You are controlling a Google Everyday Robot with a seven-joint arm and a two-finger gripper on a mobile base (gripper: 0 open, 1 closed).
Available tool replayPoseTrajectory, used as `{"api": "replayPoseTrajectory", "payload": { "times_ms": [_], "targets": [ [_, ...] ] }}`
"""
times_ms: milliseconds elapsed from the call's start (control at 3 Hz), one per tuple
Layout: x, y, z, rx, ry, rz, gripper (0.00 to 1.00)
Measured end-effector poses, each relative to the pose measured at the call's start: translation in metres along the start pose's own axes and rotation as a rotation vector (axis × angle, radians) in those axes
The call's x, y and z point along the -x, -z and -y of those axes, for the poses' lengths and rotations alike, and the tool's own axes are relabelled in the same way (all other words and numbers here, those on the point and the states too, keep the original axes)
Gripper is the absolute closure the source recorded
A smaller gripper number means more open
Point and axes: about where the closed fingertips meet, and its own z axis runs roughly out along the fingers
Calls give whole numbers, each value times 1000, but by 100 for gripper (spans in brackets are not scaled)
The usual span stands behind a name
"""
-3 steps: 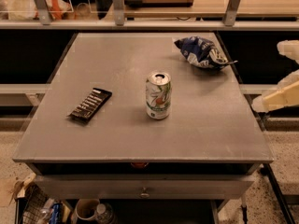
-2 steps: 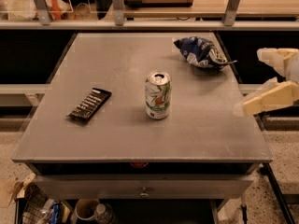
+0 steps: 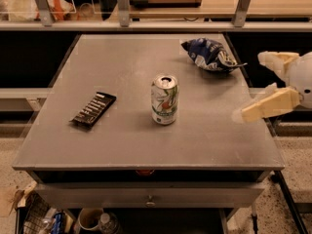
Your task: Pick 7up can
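Observation:
The 7up can (image 3: 165,100) stands upright near the middle of the grey table (image 3: 122,140). It is white and silver with green markings, a red spot and an open silver top. My gripper (image 3: 256,84) comes in from the right edge of the view, over the table's right side, well to the right of the can. Its two cream fingers are spread wide apart, one finger (image 3: 265,107) nearer and one farther back, with nothing between them.
A blue-and-white chip bag (image 3: 209,55) lies at the table's back right, just left of the gripper. A flat black bar with white print (image 3: 93,109) lies at the left. A shelf rail runs behind the table. Clutter sits on the floor below.
My gripper has moved left from the view's right edge, further in over the table's right side. The can, bag and bar have not moved.

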Motion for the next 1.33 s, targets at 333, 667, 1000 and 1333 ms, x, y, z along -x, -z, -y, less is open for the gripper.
{"api": "replayPoseTrajectory", "payload": {
  "times_ms": [333,667,1000,1333],
  "targets": [
    [-4,-25,-9,14,25,6,0],
    [-8,-50,-18,43,48,8,0],
    [-8,-74,-27,72,47,17,0],
    [-6,-97,-38,104,43,35,0]
  ]
}}
